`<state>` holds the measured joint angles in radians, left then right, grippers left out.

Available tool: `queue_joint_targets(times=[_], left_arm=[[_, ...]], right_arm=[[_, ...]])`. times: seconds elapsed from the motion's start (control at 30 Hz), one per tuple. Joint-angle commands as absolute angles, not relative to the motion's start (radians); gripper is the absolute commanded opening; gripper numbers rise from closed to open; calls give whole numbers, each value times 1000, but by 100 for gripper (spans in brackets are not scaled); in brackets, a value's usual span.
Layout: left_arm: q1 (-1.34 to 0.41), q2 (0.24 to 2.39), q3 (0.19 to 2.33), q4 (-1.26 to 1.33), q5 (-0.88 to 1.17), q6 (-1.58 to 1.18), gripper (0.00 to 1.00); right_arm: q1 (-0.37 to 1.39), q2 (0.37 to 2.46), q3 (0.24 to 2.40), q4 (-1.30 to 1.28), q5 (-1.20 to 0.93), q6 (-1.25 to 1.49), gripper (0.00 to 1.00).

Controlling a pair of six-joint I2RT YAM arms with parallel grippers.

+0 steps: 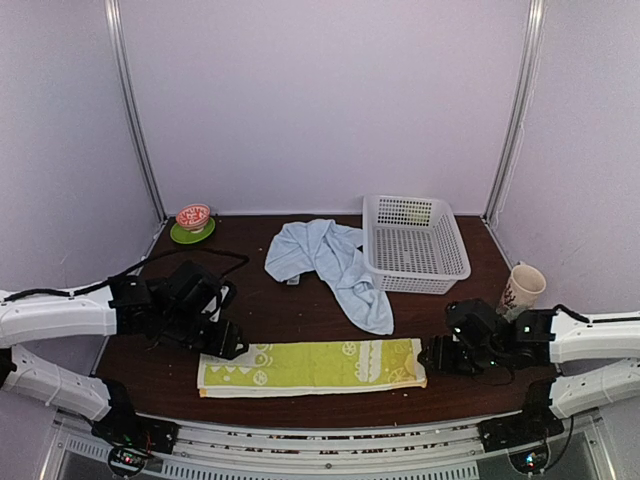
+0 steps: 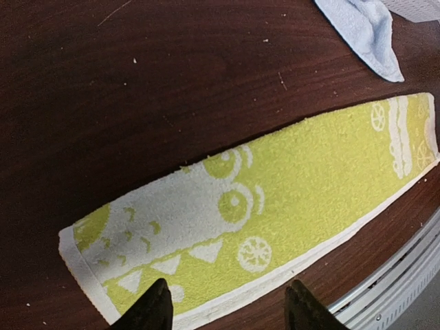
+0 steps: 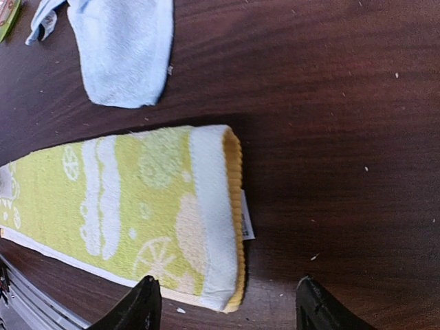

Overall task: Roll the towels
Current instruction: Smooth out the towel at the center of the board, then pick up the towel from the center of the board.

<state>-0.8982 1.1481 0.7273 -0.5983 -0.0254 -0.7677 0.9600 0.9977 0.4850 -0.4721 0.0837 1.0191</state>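
Note:
The yellow-green towel with white patterns lies flat in a long folded strip near the table's front edge. It also shows in the left wrist view and the right wrist view. The light-blue towel lies crumpled behind it, one end trailing toward the strip. My left gripper is open and empty, hovering over the strip's left end. My right gripper is open and empty, over the strip's right end, where a small tag sticks out.
A white plastic basket stands at the back right. A paper cup stands at the right edge. A red bowl on a green saucer sits at the back left. The metal rail runs along the front edge.

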Motion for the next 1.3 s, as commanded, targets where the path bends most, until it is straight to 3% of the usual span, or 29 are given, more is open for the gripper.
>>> queue_joint_targets(times=[0.0, 0.4, 0.73, 0.87, 1.27], left_arm=[[-893, 1155, 736, -567, -90, -761, 56], [-893, 1175, 715, -488, -94, -774, 52], [-894, 1122, 684, -476, -127, -784, 51], [-893, 1115, 669, -458, -127, -785, 50], [-893, 1164, 722, -437, -100, -714, 48]], right_arm=[[953, 989, 403, -423, 59, 1113, 66], [955, 1131, 361, -277, -26, 1179, 53], [986, 1279, 386, -425, -74, 1111, 19], [984, 1281, 384, -466, -79, 1107, 0], [853, 970, 596, -779, 198, 982, 0]])
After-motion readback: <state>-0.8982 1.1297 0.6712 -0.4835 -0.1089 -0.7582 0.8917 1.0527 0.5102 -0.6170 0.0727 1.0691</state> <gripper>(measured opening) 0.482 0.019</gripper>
